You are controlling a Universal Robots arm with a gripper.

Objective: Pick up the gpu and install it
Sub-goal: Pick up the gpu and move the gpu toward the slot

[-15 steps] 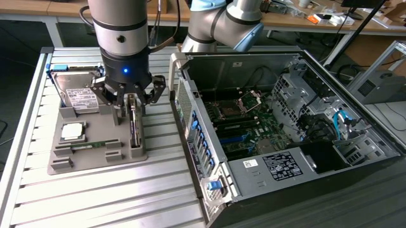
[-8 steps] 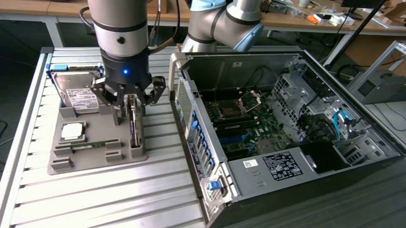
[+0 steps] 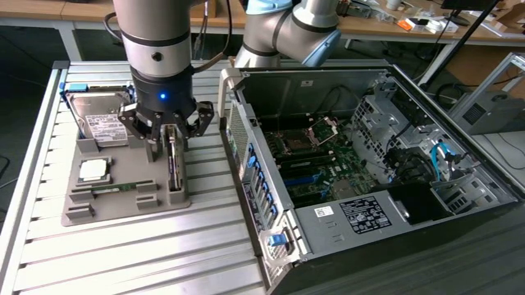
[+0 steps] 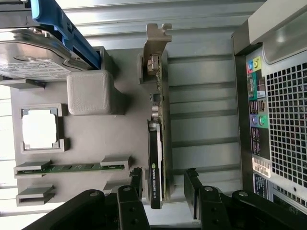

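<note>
The gpu [image 3: 174, 165] stands edge-on in a slot at the right side of the grey holder tray [image 3: 123, 206], close to the computer case. In the wrist view the gpu [image 4: 159, 120] is a narrow strip with a black cooler side and its silver bracket [image 4: 156, 38] at the far end. My gripper [image 3: 169, 132] hangs right over the card's rear end. The gripper [image 4: 164, 184] is open, and its black fingers [image 4: 136, 179] straddle the card with a gap on each side. Nothing is gripped.
On the tray lie a silver hard drive [image 3: 102, 123] with a white label, a square processor [image 3: 94, 169] and a green memory stick [image 3: 123, 186]. The open computer case [image 3: 369, 172] lies on its side to the exterior view's right, motherboard [image 3: 316, 163] exposed. Slatted table [image 3: 147, 252] underneath.
</note>
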